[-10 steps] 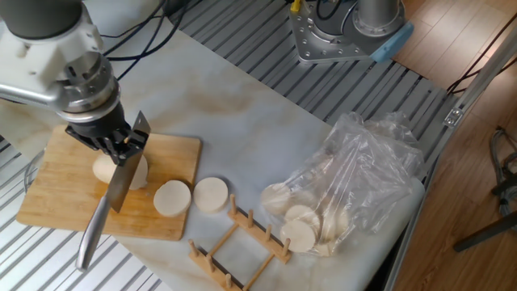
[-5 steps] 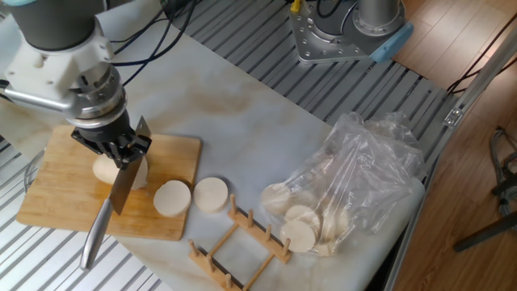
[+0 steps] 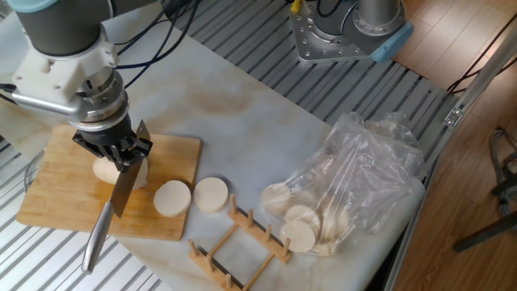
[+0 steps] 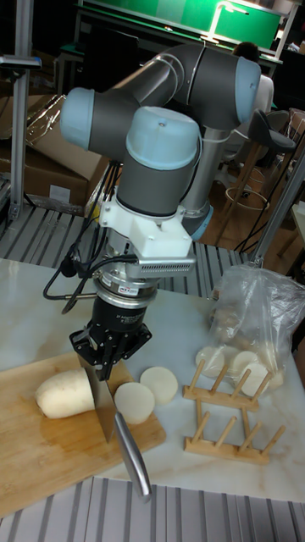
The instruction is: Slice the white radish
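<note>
A robot arm's gripper point(image 4: 107, 349) pinches a kitchen knife point(image 4: 116, 417) by the upper part of its blade, jaws clamped on the steel, the blade edge-down beside the flat cut end of the white radish point(image 4: 63, 394), which lies on its side on the wooden cutting board point(image 4: 34, 461) with its rounded end pointing away from the knife. Two thick round slices point(image 3: 172, 197) rest at the board's right edge, one on the wood and the other point(image 3: 211, 194) just off it on the marble-look tabletop point(image 3: 242, 121), near a small wooden rack point(image 3: 239, 242); a clear plastic bag point(image 3: 355, 182) of pale discs sits well apart to the right. The work appears to be between cuts, with a good stub of radish left to slice. The next move likely calls for setting the blade a disc's thickness in from the cut face and pressing straight down to the board, taking care that the loose cylinder does not roll. Compared with a second ago, the gripper and knife have shifted slightly rightward and down in the fixed view, while radish and slices lie as they did.
</note>
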Controlling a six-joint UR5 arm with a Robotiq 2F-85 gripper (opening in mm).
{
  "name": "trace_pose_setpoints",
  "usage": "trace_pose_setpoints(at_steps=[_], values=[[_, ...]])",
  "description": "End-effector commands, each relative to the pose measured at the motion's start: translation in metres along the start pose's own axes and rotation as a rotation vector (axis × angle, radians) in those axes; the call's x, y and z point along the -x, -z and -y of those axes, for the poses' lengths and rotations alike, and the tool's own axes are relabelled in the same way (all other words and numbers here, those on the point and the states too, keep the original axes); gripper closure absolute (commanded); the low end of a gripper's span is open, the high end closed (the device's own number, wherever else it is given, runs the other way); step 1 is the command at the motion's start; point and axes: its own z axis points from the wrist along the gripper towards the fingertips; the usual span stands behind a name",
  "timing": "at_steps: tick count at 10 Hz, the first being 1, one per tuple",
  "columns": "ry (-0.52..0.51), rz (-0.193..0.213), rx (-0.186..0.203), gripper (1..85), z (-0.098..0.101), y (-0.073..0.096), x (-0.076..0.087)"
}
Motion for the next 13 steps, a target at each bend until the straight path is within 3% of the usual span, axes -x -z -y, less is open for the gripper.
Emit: trace_pose_setpoints(at_steps=[1,6,10,13], values=[[-0.003,0.011,0.007,83.7,-0.002,-0.004,0.003],[0.018,-0.019,0.022,81.0,-0.010,-0.015,-0.007],[0.016,-0.017,0.029,81.0,-0.012,-0.019,-0.010],[0.028,-0.011,0.052,69.0,-0.018,-0.023,-0.008]])
